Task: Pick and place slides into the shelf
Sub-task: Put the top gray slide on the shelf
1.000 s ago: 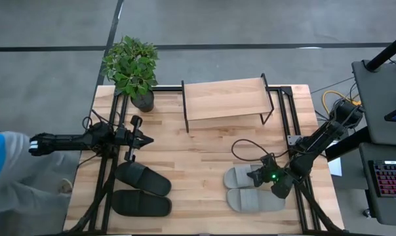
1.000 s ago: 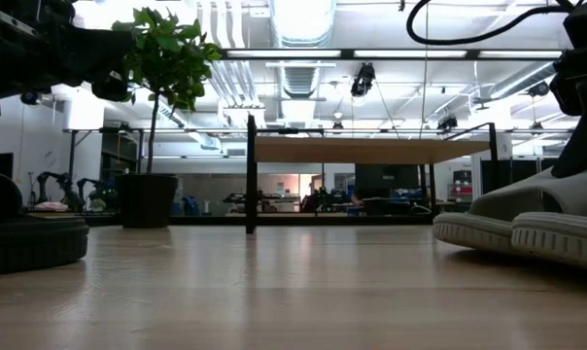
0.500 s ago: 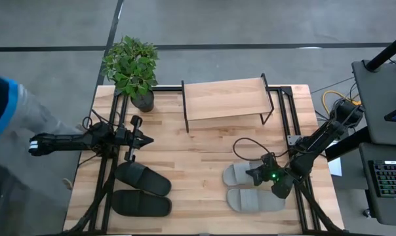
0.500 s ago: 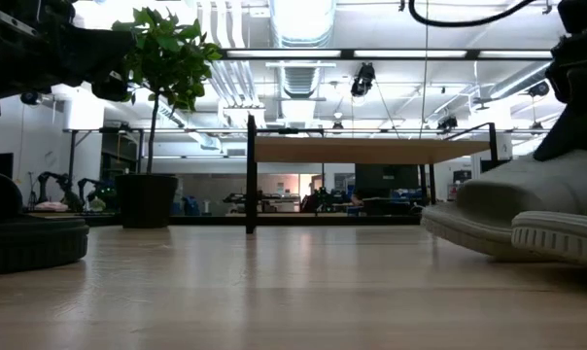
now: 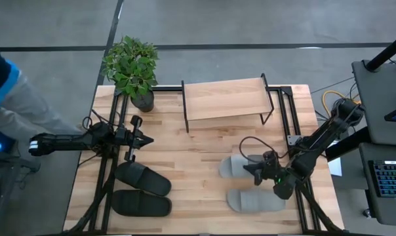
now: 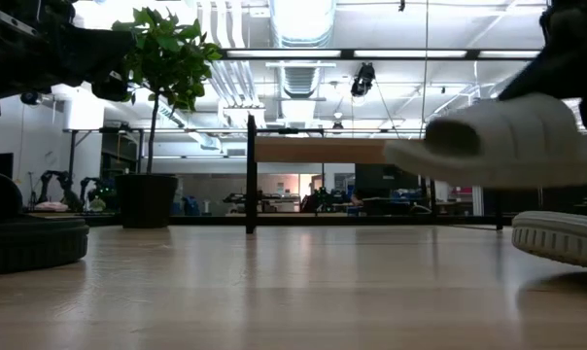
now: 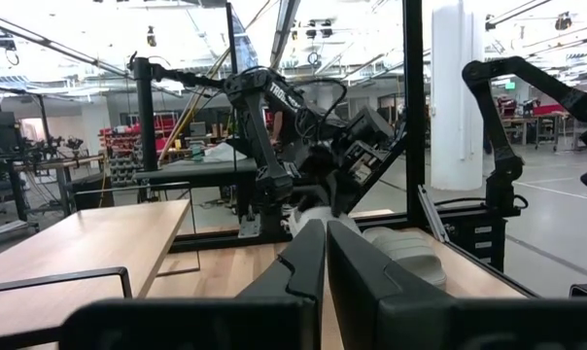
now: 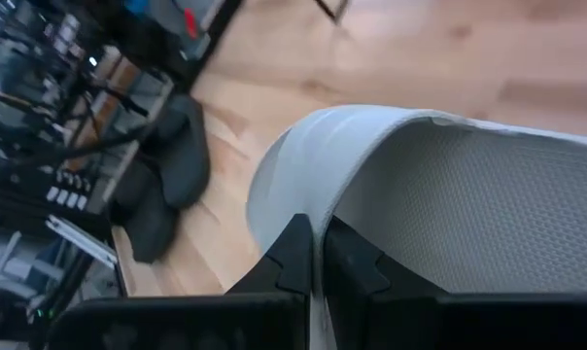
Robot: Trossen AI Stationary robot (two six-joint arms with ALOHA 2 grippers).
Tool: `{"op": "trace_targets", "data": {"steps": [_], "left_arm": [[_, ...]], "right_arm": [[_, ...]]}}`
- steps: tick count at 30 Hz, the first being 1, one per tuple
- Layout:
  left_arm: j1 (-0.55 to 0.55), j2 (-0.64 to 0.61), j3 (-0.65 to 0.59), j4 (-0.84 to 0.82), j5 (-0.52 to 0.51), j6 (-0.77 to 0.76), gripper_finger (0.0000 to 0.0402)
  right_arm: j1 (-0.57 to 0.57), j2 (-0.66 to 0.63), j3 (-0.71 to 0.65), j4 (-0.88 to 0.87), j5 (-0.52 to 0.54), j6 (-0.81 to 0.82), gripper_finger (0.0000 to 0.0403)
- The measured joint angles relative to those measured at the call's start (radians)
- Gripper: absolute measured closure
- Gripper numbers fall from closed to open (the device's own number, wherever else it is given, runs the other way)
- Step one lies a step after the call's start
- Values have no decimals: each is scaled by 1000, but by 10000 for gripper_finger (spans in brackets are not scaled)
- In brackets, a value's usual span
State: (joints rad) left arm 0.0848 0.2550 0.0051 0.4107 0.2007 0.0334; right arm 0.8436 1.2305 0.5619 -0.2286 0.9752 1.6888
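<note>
Right claw lifts a grey slide

The right gripper (image 5: pixel 258 172) pinches the strap of a grey slide (image 5: pixel 236 166), held clear of the table (image 5: pixel 198 164); the shelf (image 5: pixel 225 98) stands well beyond it.

shelf (image 5: pixel 226 98) at table's (image 5: pixel 198 170) back, plant (image 5: pixel 131 65) to its left
</note>
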Motion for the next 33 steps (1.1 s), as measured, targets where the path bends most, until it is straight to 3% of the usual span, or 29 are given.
{"op": "trace_targets", "data": {"steps": [17, 28, 33], "left_arm": [[0, 0, 0, 0, 0, 0, 402], [-1, 35, 0, 205, 0, 5, 402], [-1, 140, 2, 425, -8, 83, 395]], "right_arm": [[-3, -66, 117, 6, 492, -366, 394], [-56, -66, 189, 3, 491, -586, 394], [-71, -69, 190, 1, 484, -601, 394]]}}
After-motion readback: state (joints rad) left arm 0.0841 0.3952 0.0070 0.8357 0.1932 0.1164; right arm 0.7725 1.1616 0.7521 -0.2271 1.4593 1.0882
